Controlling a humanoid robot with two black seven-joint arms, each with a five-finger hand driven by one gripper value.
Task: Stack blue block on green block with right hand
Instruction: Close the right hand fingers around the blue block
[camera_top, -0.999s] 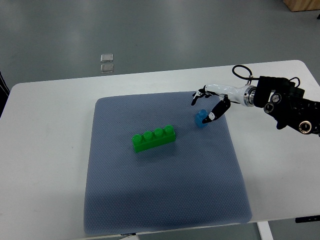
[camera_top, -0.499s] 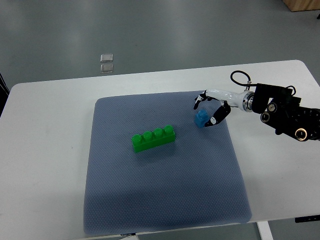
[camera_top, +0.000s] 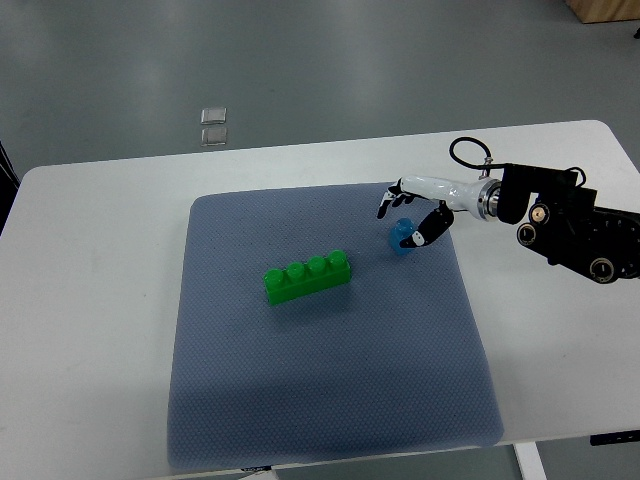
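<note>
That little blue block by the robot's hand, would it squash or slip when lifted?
The blue block looks like rigid moulded plastic, so it probably won't squash. It's small beside the right hand, so likely light. Its smooth sides might slip between fingertips.

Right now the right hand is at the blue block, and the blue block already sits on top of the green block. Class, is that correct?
Not quite. The right hand is at the blue block, but that block is not on the green block. In the top view it sits apart, to the green block's right, over the grey mat.
</note>
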